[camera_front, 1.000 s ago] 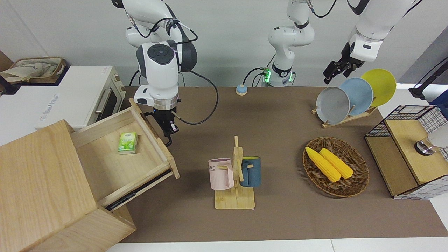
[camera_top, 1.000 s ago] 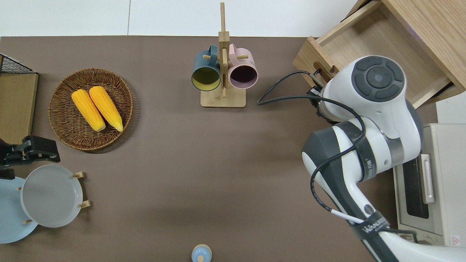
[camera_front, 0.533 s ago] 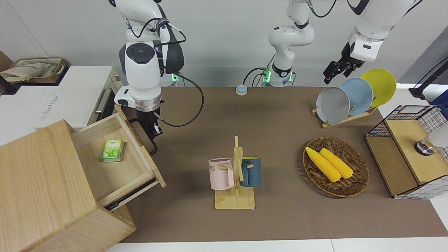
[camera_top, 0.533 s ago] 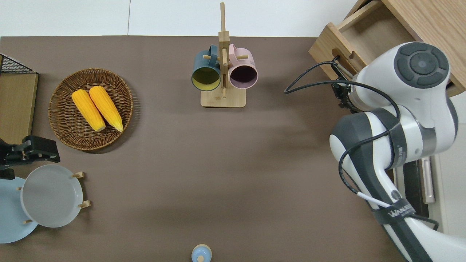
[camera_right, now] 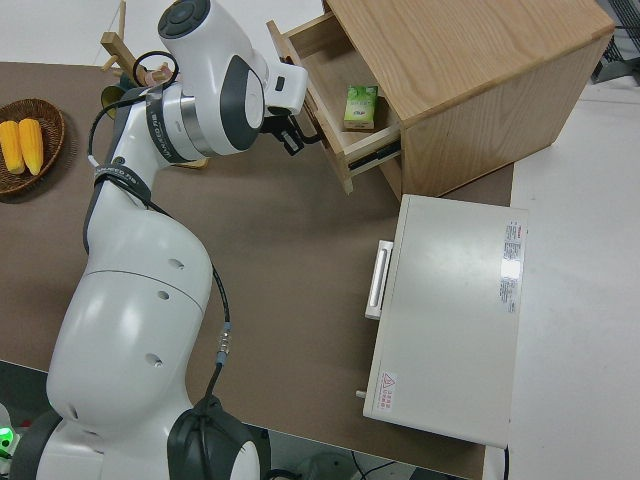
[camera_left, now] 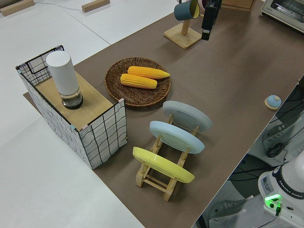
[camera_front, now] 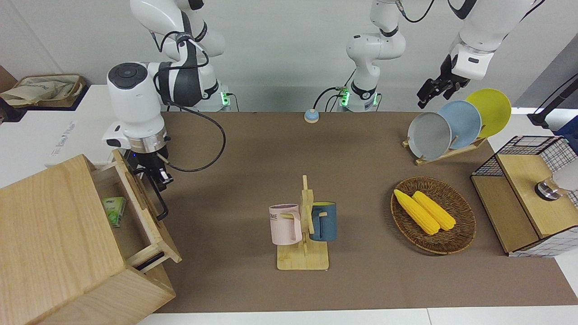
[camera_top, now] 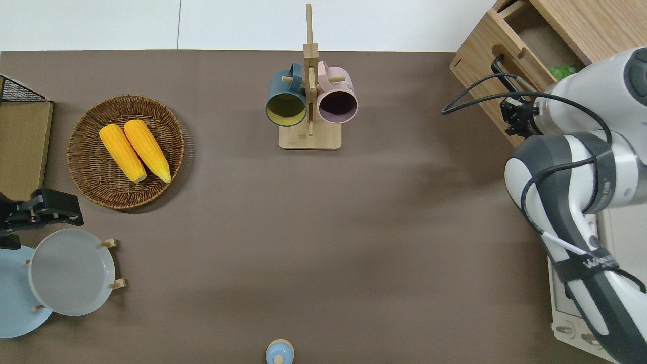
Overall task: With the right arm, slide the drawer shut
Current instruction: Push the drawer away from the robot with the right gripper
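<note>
Your right gripper (camera_front: 156, 177) sat against the drawer (camera_front: 135, 212) front at the handle (camera_front: 159, 198), at about 2 o'clock on the counter (camera_top: 303, 227) in the overhead view. You could not tell from any view whether its fingers were open or shut, or whether they gripped the bar. The drawer stood only partly out of the box (camera_front: 54, 243), its front tilted across the corner of the counter at the right arm's end. A green packet (camera_front: 114, 211) lay inside it, half under the box top; the right side view showed it too (camera_right: 361, 107). A black cable (camera_top: 485, 91) looped from the wrist over the drawer front.

Your left gripper (camera_front: 433, 92) was parked.

The oven (camera_right: 450, 320) sat beside the box, nearer to the robots. The mug rack (camera_top: 309, 101) stood at 12 o'clock with a blue mug (camera_top: 286, 101) and a pink mug (camera_top: 337, 100) hung on it. The basket (camera_top: 86, 167) at 10 o'clock held two corn cobs (camera_top: 135, 151) lying side by side. The plate rack (camera_left: 164, 156) at 8 o'clock carried grey, blue and yellow plates. A wire crate (camera_left: 71, 118) with a white cylinder (camera_left: 64, 78) on its wooden top stood at the left arm's end. A small blue knob (camera_top: 279, 352) sat at 6 o'clock.
</note>
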Available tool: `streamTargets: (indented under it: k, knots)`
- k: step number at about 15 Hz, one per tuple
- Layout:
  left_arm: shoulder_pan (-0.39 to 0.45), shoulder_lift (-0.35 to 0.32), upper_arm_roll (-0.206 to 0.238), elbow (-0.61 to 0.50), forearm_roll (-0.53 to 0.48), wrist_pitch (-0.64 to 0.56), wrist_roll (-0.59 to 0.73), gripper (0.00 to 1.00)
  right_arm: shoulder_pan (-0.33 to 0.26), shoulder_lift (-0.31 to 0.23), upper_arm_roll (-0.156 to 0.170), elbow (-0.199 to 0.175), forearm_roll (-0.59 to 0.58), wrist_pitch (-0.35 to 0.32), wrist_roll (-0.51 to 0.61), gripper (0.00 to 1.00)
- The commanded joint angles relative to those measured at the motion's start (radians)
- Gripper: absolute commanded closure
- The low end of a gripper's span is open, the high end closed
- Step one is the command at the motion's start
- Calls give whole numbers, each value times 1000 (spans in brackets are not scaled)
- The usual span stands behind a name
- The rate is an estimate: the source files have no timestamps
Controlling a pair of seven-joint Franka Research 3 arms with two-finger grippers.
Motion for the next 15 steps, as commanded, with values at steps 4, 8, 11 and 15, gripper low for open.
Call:
streamTargets:
  k: [4, 8, 11, 15]
  knots:
    - [-4, -9, 5, 0, -4, -2, 10, 7, -38, 43, -49, 46, 60, 66, -137, 1000]
    - [-4, -9, 5, 0, -4, -2, 10, 7, -45, 47, -88, 46, 89, 106, -196, 1000]
    - [-4, -9, 5, 0, -4, -2, 10, 7, -58, 55, -100, 54, 92, 124, -231, 1000]
    - [-4, -9, 5, 0, -4, -2, 10, 7, -53, 58, -99, 62, 94, 119, -225, 1000]
